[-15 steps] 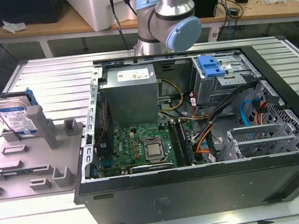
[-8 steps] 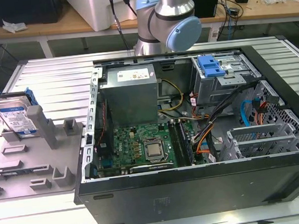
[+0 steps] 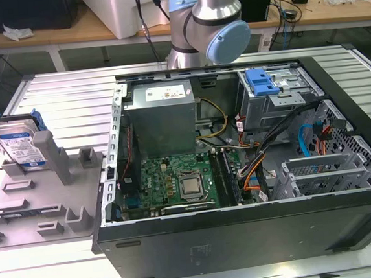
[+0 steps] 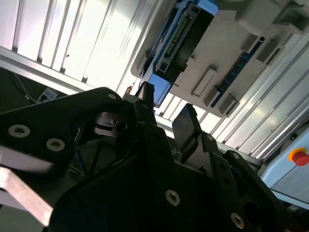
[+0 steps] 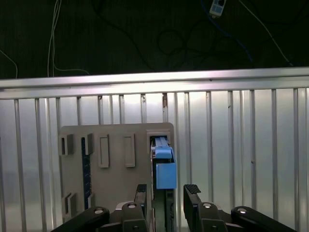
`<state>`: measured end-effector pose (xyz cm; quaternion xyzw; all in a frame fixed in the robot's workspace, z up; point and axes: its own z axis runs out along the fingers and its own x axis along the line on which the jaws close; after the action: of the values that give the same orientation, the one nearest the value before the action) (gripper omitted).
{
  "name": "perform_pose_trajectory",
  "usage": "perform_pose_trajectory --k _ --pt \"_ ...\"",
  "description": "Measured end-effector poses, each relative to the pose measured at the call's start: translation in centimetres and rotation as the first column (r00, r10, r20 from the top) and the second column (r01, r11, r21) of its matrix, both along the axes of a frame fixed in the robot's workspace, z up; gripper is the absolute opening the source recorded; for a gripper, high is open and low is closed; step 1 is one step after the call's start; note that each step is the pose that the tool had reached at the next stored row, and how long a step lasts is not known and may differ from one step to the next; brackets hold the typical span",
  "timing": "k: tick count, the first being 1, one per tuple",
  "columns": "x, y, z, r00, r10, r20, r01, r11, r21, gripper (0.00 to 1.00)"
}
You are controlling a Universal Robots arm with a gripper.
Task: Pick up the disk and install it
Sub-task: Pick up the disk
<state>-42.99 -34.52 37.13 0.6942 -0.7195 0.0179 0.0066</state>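
The disk (image 3: 18, 144) stands on edge in a grey holder (image 3: 41, 197) at the exterior view's left, its white-and-blue label facing the camera and blue rails along its edges. In the first wrist view the disk (image 5: 163, 166) appears edge-on in the holder (image 5: 111, 159), just beyond my gripper (image 5: 166, 191). The two black fingers stand apart with nothing between them, roughly in line with the disk's edge. The second wrist view shows the same open gripper (image 4: 165, 108), apart from the disk (image 4: 181, 38) and holder (image 4: 231, 48).
An open computer case (image 3: 246, 238) lies at the middle and right of the exterior view, with a grey power-supply box (image 3: 161, 115), a motherboard (image 3: 176, 179) and a metal drive cage (image 3: 280, 101) topped by a blue bracket (image 3: 261, 80). The arm's body (image 3: 207, 20) rises behind it. A red button (image 4: 300, 157) sits off the table.
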Motion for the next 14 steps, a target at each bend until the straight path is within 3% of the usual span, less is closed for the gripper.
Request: perform_pose_trajectory --k 14 --pt "0.00 -0.45 -0.62 1.0000 0.000 0.0000 0.000 1.0000 0.0000 0.44"
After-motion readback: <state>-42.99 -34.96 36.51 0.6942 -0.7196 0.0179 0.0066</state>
